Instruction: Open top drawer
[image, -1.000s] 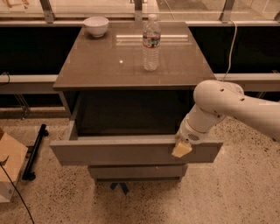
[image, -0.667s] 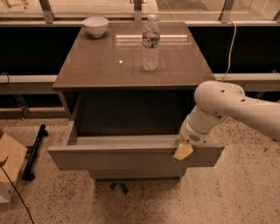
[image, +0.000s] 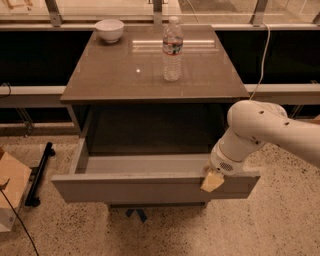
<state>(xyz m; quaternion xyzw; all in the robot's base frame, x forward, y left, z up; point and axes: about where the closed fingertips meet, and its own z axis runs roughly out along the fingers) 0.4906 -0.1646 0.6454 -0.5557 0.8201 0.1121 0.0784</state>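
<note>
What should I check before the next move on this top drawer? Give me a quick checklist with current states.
1. Top drawer pulled out, inside of its box showing: ok.
2. Gripper at the top edge of the drawer front, near its right end: ok.
3. Gripper's hold on that edge: cannot tell.
4. Water bottle upright on the cabinet top, set back from its front edge: ok.
5. Cardboard box on the floor to the left, apart from the drawer front: ok.
</note>
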